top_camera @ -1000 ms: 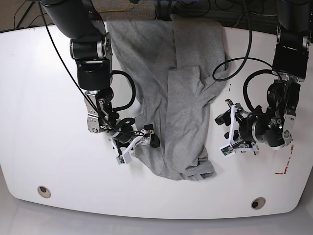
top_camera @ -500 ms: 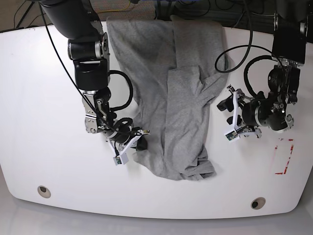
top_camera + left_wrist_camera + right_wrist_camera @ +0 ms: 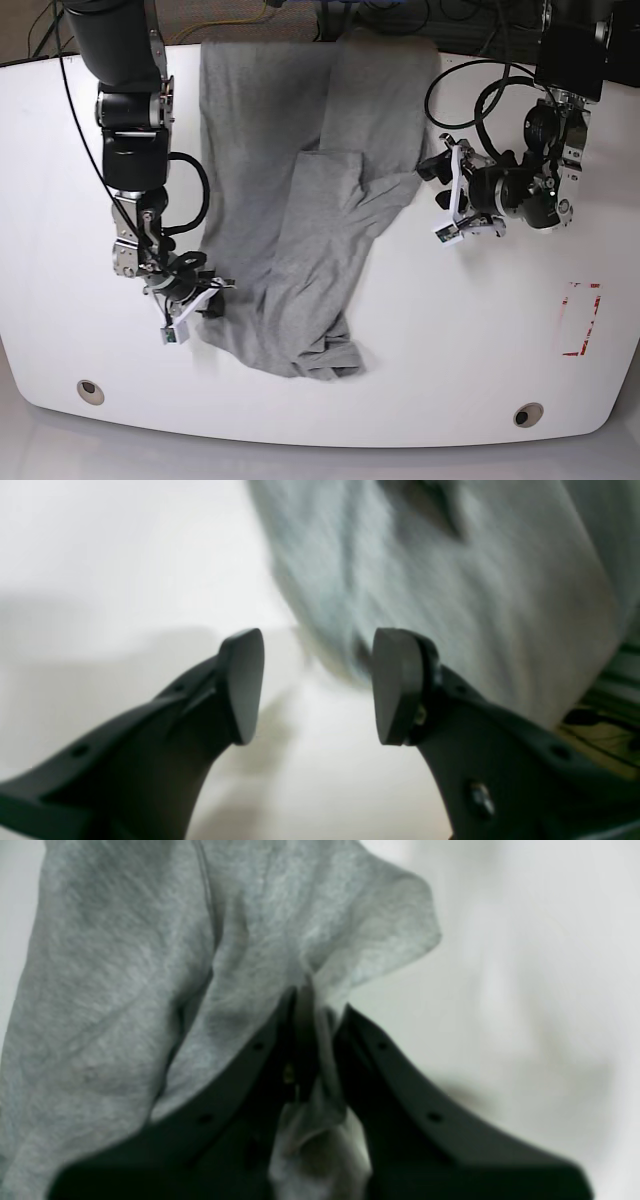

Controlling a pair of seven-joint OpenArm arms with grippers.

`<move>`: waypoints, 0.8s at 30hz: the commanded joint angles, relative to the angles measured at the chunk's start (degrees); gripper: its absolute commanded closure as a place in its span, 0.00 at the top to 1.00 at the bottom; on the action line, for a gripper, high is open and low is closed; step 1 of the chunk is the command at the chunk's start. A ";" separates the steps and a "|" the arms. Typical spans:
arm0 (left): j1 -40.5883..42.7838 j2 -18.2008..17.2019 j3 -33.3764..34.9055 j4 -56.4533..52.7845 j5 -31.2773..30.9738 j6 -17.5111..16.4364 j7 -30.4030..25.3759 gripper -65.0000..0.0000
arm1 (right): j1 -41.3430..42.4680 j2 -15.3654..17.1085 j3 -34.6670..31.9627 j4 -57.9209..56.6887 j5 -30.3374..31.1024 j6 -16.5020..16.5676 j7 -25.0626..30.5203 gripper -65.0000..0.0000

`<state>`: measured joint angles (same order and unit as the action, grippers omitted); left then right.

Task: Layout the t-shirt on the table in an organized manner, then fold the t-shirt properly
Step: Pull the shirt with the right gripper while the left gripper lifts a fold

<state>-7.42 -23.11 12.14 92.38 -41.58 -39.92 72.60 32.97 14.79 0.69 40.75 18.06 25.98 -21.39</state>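
White and glossy, the counter (image 3: 480,350) fills the base view, with dark cables and floor showing past its far edge. One grey t-shirt (image 3: 300,200) lies on it, the largest thing there after the counter itself. Its long axis runs from the far edge toward the near edge, leaning toward that view's left as it comes nearer. The far end drapes over the counter's back edge; the near end is bunched into a rumpled lump. A folded flap lies across the middle of the cloth, with a corner reaching toward the view's right.

Two arms stand over the counter, one on each side of the shirt. The right tool (image 3: 200,303) sits at the shirt's near-left edge in the base view; its wrist view shows the jaws pressed together on a pinch of grey cloth (image 3: 240,940), with a tuft squeezed out between them. The left tool (image 3: 447,200) is just beside the flap's corner; its wrist view shows the jaws spread apart with nothing between them, the blurred shirt edge (image 3: 450,580) just beyond the tips.

Two round holes (image 3: 90,390) sit near the counter's front edge, one toward each corner. One red tape mark (image 3: 580,320) lies well apart from the shirt.
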 commanded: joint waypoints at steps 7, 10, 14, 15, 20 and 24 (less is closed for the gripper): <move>1.75 4.17 -0.14 0.68 -0.04 -0.08 -0.29 0.51 | 3.12 5.92 0.32 0.79 0.44 -2.72 4.38 0.01; 2.37 4.87 1.35 0.59 -0.04 -0.08 -0.29 0.51 | 3.38 6.27 0.32 0.79 0.44 -2.46 4.38 0.01; 3.95 5.22 3.20 0.50 -0.04 -0.08 -0.55 0.51 | 3.38 6.97 0.32 0.79 0.44 -2.28 4.38 0.01; 4.39 5.49 3.46 0.50 -0.04 -0.08 -0.64 0.51 | 3.38 7.06 0.32 0.79 0.44 -2.28 4.38 0.01; 7.90 8.12 3.73 0.50 0.04 -0.08 -2.40 0.51 | 3.38 6.97 0.32 0.79 0.44 -2.28 4.38 0.01; 9.49 9.88 3.81 0.41 1.19 -0.08 -3.54 0.51 | 3.29 6.80 0.32 0.87 0.79 -2.28 4.38 0.01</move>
<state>2.15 -14.04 16.08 92.09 -40.95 -39.92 69.56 34.28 20.80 0.75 40.66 17.87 23.53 -18.61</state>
